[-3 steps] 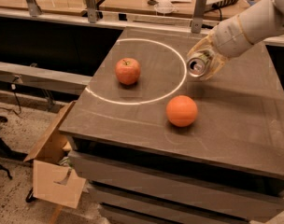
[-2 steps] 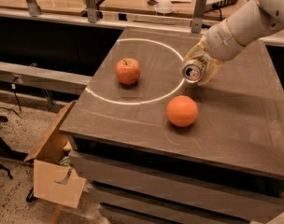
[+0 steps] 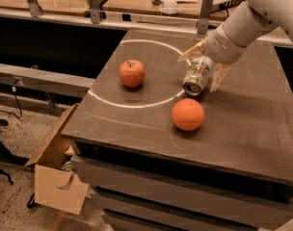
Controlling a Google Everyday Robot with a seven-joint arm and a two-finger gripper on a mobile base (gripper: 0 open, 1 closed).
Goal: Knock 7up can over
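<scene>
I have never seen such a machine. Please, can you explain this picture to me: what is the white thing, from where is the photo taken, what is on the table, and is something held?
The white thing at the upper right is a robot arm. It ends in a gripper with two fingers. There is only one camera, looking down at the table from in front. Where it is mounted is not known. On the table are an apple, an orange and a drink can. The gripper is open and not holding the can, which leans over with its shiny top toward the camera.
</scene>
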